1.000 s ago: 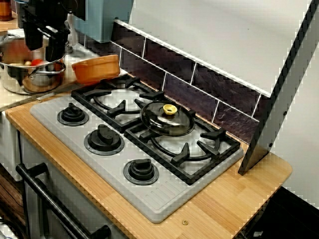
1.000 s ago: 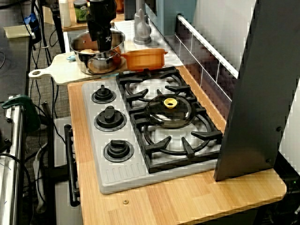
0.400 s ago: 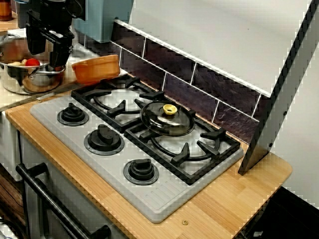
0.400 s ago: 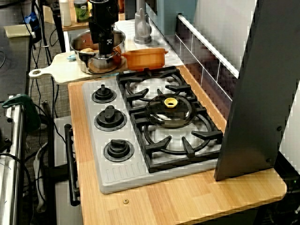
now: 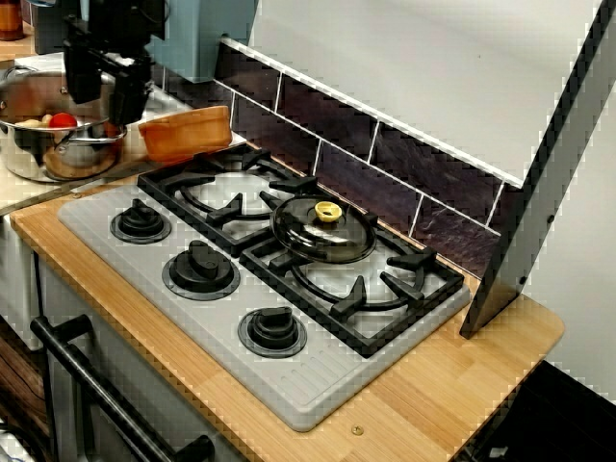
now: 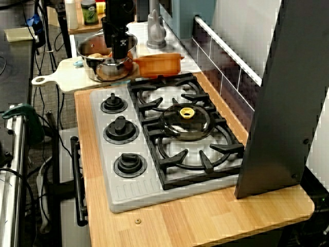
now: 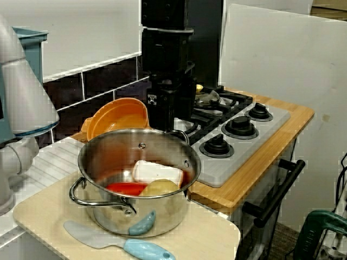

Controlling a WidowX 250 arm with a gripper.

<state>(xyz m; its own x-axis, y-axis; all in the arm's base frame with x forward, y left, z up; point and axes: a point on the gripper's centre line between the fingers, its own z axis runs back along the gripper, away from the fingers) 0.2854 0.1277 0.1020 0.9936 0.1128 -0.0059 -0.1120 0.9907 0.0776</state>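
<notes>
While the pincer [image 5: 108, 94] hangs at the far left corner of the scene, it sits right above the gap where the steel pot [image 5: 38, 146] meets the orange bowl [image 5: 188, 133]. From the view over the hob's front, its black fingers drop beside the pot's right rim. From the view behind the pot, the pincer [image 7: 168, 122] reads as one dark block, so I cannot tell how wide it stands or whether it has hold of anything.

The pot rests on a pale cutting board [image 7: 217, 233], left of the hob, and inside lie a white block [image 7: 156, 172], a red piece [image 7: 126, 188] and a yellowish lump [image 7: 161, 187]. The bowl leans tilted just beside the pot, crowding the pincer on that side, and the pot's loop handle juts out near it too. A blue-handled spatula [image 7: 124, 244] lies on the board at the pot's foot.

Further right comes the grey hob [image 5: 318, 385] on the wooden tabletop [image 5: 433, 385]. A glass lid [image 5: 322, 236] with a yellow knob sits on the black grate, well apart from the pincer. Three burner dials [image 5: 200, 269] line the near edge, and a tall grey panel [image 5: 539, 192] leans at the far right.
</notes>
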